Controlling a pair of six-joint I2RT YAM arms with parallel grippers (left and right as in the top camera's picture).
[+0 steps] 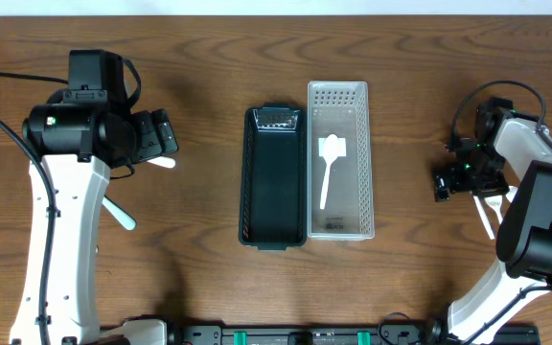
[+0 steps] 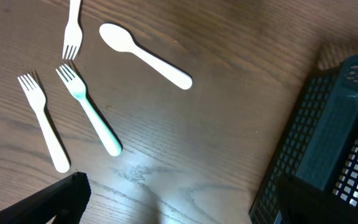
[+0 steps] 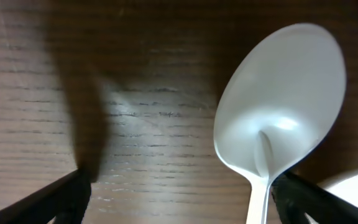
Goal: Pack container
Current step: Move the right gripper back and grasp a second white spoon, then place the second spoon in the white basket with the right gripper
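Right gripper [image 3: 180, 190], jaws wide astride the spoon [image 3: 278, 106] on the surface [image 3: 154, 93], should centre on the handle before closing; left gripper [image 2: 179, 202], jaws wide, holds nothing.

No readable text, labels, brands or numbers in any view. Nothing printed on the trays, cutlery, arms or table that can be made out.
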